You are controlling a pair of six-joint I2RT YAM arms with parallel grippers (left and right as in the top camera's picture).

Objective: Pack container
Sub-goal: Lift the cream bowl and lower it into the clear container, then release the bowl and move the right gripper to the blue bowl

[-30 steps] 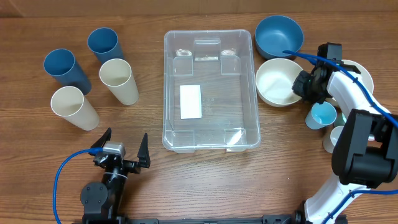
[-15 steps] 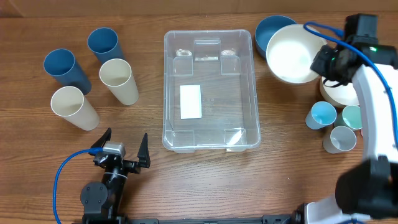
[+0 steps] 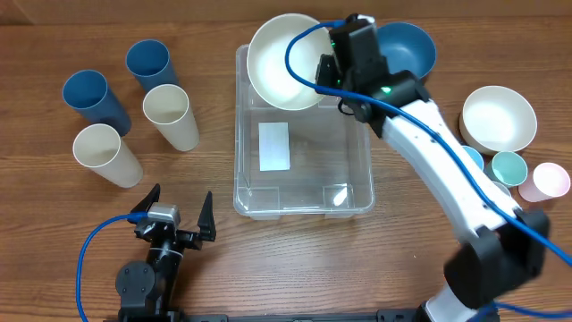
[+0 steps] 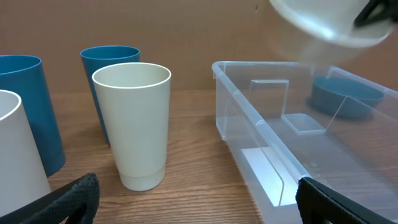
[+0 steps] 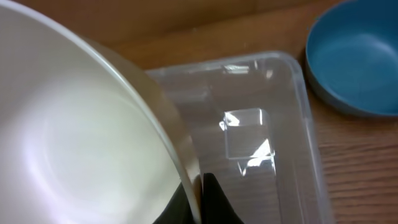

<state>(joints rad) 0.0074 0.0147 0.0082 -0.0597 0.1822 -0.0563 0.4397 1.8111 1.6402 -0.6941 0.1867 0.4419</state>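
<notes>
Counting first: 1 container (image 3: pixel 308 174), clear plastic, mid-table with a white label (image 3: pixel 273 146) on its base. 3 bowls: a cream one (image 3: pixel 281 54) in the air, a blue one (image 3: pixel 409 43) on the table just right of the container's far corner, and a white one (image 3: pixel 499 118) further right. 4 tall cups stand left of the container, 2 blue (image 3: pixel 87 94) (image 3: pixel 147 61) and 2 cream (image 3: pixel 167 107) (image 3: pixel 98 148). 3 small cups show at the right: teal (image 3: pixel 509 167), pink (image 3: pixel 543 182), and a light blue one (image 3: pixel 471 159) mostly hidden under the right arm.

The right gripper (image 3: pixel 323 79) is clenched on the cream bowl's rim, holding it tilted above the container's far end. The bowl and arm block the view of the container's far-right corner and right rim. The left gripper (image 3: pixel 179 213) sits near the table's front edge, fingers spread wide, grasping nothing.

Vs. half a sec. ago: the held bowl was over by the blue bowl at the right, and now it's above the container. A sec. ago it sat on the table beside the blue bowl. The left arm, tall cups and container haven't shifted.
</notes>
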